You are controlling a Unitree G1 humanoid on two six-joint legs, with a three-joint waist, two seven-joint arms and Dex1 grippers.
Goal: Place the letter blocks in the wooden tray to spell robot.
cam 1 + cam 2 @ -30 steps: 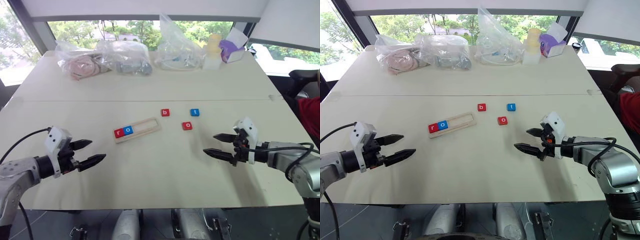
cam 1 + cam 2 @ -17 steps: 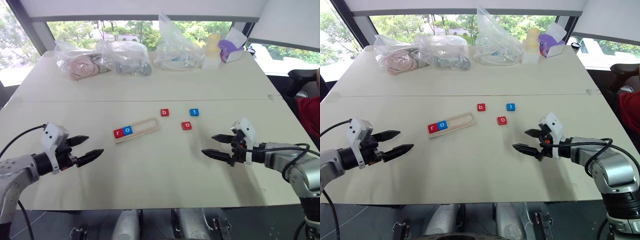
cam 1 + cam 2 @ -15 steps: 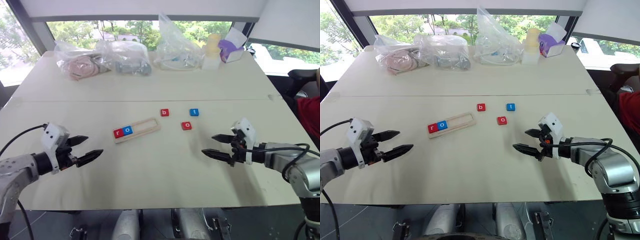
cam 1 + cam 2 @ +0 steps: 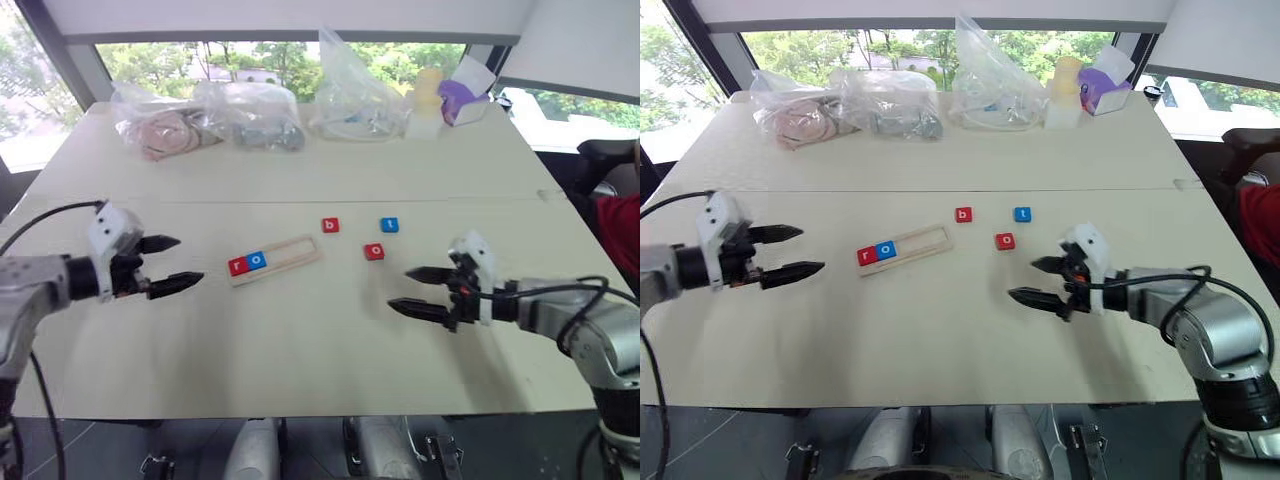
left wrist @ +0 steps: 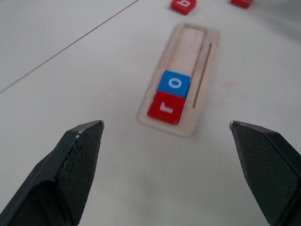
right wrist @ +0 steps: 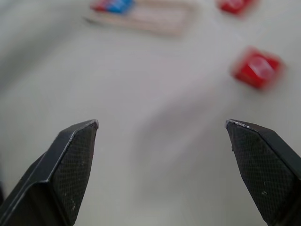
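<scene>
The wooden tray [image 4: 274, 260] lies on the pale surface [image 4: 300, 340] ahead of the left gripper [image 4: 170, 263], whose fingers stand wide apart and empty. A red r block [image 5: 166, 107] and blue o block [image 5: 174, 83] fill the tray end nearest those fingers. The right gripper [image 4: 412, 291] also has its fingers spread, holding nothing. A red o block [image 4: 374, 251] lies just beyond its fingertips, with the red b block [image 4: 330, 225] and blue t block [image 4: 390, 225] farther off. The right wrist view blurs the blocks, letters unreadable. Since a second ago, both grippers have shifted toward the blocks.
</scene>
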